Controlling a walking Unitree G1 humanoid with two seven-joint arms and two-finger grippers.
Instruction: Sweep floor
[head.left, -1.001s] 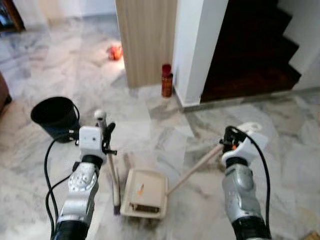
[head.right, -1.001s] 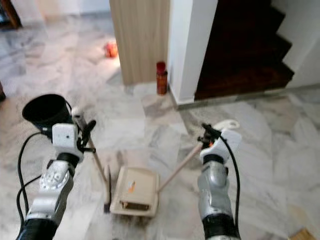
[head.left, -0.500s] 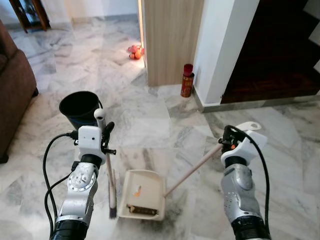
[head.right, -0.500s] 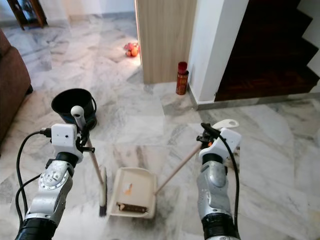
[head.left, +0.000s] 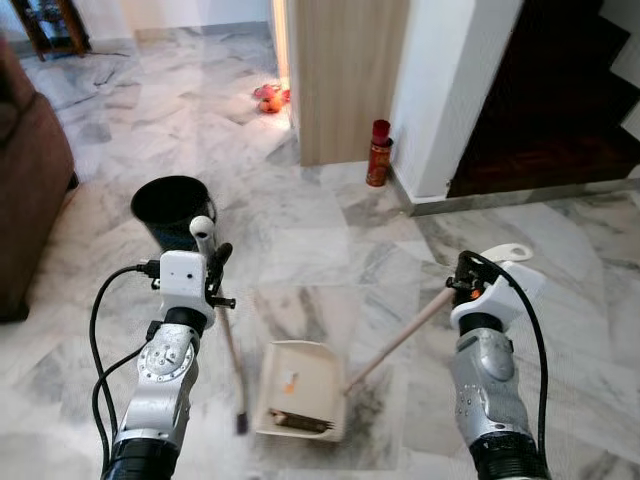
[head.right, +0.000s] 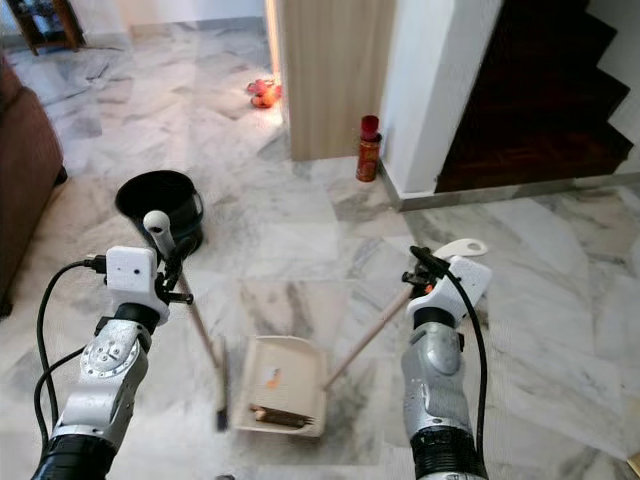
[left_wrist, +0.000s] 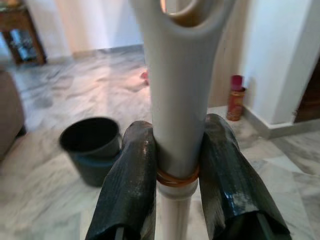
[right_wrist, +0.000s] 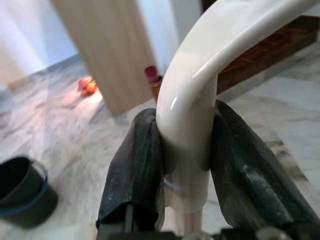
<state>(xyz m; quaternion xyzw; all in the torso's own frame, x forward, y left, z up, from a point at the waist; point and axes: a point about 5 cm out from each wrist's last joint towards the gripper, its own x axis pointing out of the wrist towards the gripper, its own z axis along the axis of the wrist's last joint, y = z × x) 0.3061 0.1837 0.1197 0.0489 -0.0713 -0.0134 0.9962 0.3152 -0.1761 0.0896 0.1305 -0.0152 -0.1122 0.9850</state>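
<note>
My left gripper (head.left: 212, 268) is shut on the broom handle (left_wrist: 180, 100), and the broom (head.left: 232, 360) slants down to the marble floor just left of the dustpan. A cream dustpan (head.left: 300, 402) lies flat on the floor between my arms, with brown dirt and an orange scrap inside. Its long handle (head.left: 395, 342) rises to the right into my right gripper (head.left: 462, 283), which is shut on the handle's white top (right_wrist: 192, 115). A black bucket (head.left: 172, 210) stands ahead on the left.
A brown sofa (head.left: 30, 190) borders the left side. A wooden panel (head.left: 345, 75) and a white wall (head.left: 450, 90) stand ahead, with a red canister (head.left: 377, 153) at their base. Dark stairs (head.left: 560, 110) rise at the right. Orange objects (head.left: 268, 98) lie far back.
The camera has moved, so the whole scene shifted. The dustpan now lies slightly further right relative to my arms. Both grippers keep their holds.
</note>
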